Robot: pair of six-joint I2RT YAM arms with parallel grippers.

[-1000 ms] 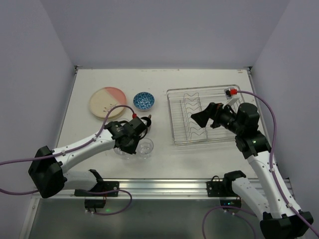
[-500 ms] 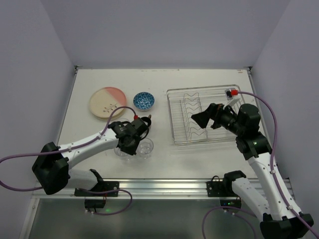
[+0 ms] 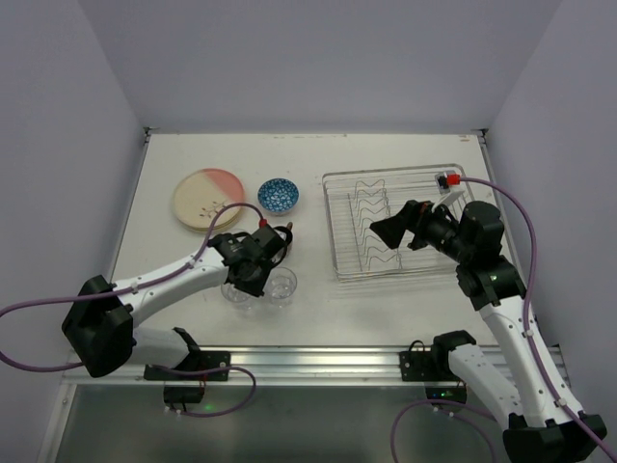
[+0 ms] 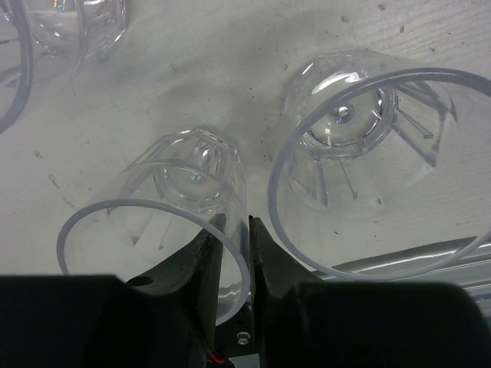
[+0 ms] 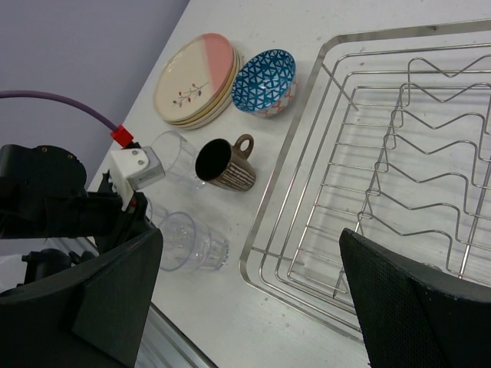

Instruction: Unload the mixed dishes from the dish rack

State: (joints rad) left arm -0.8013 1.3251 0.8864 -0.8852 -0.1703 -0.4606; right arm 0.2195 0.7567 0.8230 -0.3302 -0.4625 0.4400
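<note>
The dish rack looks bare, just wires with no dish in it, so I think the job is nearly done. The dishes sit out on the surface to the left of the rack. The plates lie in one neat stack, which keeps them flat and safe. The blue bowl is just beside them, and the brown mug is a bit nearer the front. The left hand is down low among the glasses. One finger is inside a tumbler and one is outside, so the thin glass wall runs between them. That is a good way to carry a cup that has no handle. This tumbler stands mouth up on the surface, close to a second tumbler but not touching it, I think so the glasses stay together. The fingers are very near the glass, and I cannot tell if they are squeezing it or have let it go. The right hand is spread wide with nothing in it. It hangs over the near left part of the rack, maybe because nothing is left to pick up.
</note>
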